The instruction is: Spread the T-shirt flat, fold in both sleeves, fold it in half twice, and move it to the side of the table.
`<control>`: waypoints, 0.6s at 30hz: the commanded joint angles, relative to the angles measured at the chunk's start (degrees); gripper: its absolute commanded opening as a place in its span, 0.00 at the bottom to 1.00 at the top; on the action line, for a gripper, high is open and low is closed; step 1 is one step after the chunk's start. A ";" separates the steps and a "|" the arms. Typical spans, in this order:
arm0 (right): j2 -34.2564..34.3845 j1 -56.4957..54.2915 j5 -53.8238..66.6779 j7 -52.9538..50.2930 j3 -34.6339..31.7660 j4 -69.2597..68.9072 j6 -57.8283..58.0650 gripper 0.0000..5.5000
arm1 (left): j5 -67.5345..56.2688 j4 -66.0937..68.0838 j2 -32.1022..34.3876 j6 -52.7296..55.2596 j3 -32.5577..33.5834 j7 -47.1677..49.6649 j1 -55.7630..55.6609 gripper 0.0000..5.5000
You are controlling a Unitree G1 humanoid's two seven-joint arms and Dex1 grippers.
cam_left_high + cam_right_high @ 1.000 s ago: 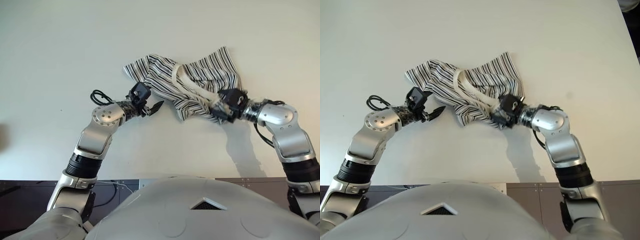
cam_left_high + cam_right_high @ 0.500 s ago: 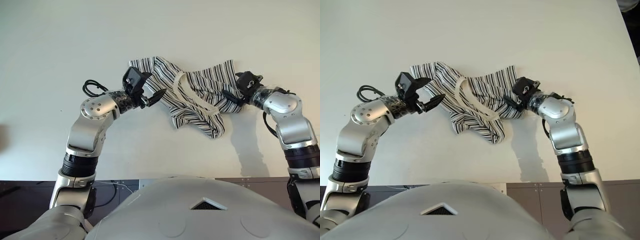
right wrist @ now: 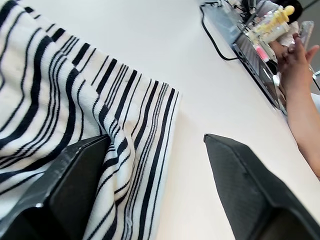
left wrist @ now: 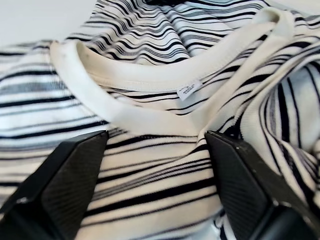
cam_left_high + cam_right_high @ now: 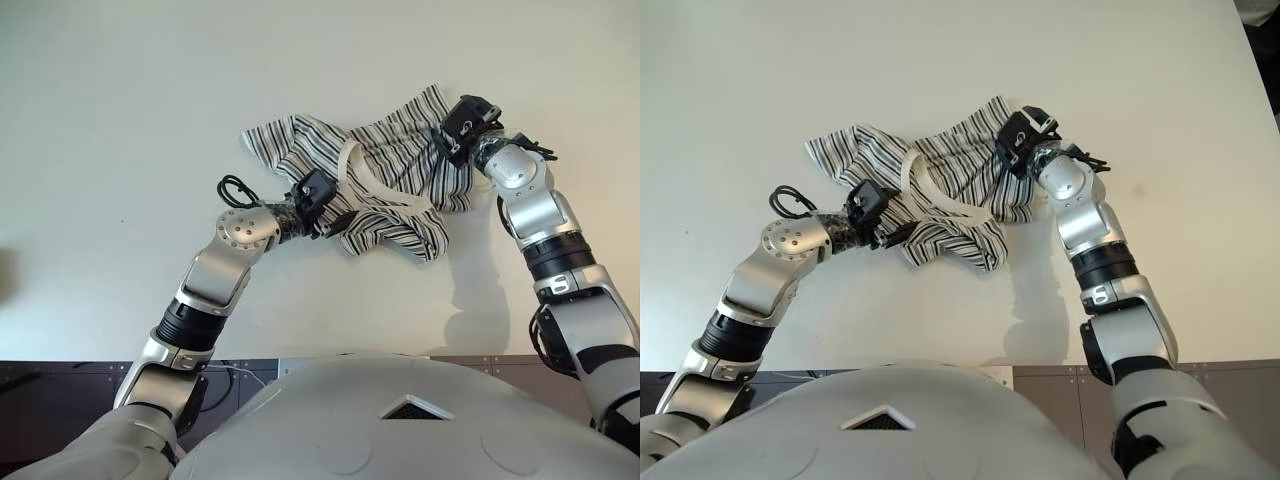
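Note:
A black-and-white striped T-shirt (image 5: 385,170) lies crumpled in the middle of the white table (image 5: 120,120), its cream collar (image 4: 125,85) looped on top. My left gripper (image 5: 337,215) rests open over the shirt's near-left fold, with striped cloth and the collar between its fingers (image 4: 75,170). At the shirt's far right corner my right gripper (image 5: 442,142) is open. One of its fingers (image 3: 75,175) lies against the striped hem (image 3: 145,130), and bare table shows between the two.
Bare table surrounds the shirt on all sides, widest to the left and far side. The table's near edge (image 5: 100,358) runs just in front of me. Past the table's right edge stands a dark desk (image 3: 250,45) with a cable and small items.
My right gripper has travelled from the shirt's near right edge out to its far right corner. My left gripper came in from the left onto the shirt. The cloth has shifted shape.

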 commanded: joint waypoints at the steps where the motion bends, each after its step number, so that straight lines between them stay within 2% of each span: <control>1: -0.27 6.10 9.15 2.96 -8.42 -23.01 6.35 0.62 | -4.19 -5.08 -7.65 6.66 7.25 7.20 -3.17 0.65; 4: -7.96 15.65 21.45 13.64 -14.16 -46.58 18.74 0.62 | -10.36 -16.26 -12.78 14.33 10.09 10.82 -2.54 0.65; 6: -16.98 26.96 31.81 25.98 -17.75 -56.24 23.07 0.62 | -16.17 -22.95 -12.41 17.64 13.29 9.77 -2.38 0.65; 7: -20.07 31.70 35.69 30.50 -20.79 -58.76 24.86 0.62 | -18.29 -23.51 -10.16 17.59 16.71 7.94 -3.69 0.65; 9: -22.63 37.40 40.93 34.18 -26.12 -60.58 28.64 0.62 | -15.16 -14.25 -0.95 11.73 22.37 3.13 -9.08 0.65; 10: -23.32 38.42 42.01 34.83 -26.66 -60.85 29.87 0.62 | -12.45 -8.41 3.14 7.73 23.66 1.29 -11.04 0.65; 12: -22.93 39.39 42.54 33.44 -25.25 -61.87 31.95 0.62 | -5.08 5.89 8.75 -3.32 21.22 -1.50 -14.44 0.65; 15: -20.85 40.69 38.55 29.59 -18.96 -61.89 33.08 0.62 | 1.12 25.28 9.97 -17.37 15.43 -7.78 -18.61 0.65; 18: -19.26 43.49 35.74 26.16 -14.48 -60.55 33.61 0.62 | 3.11 40.61 7.04 -26.58 12.17 -13.75 -24.69 0.65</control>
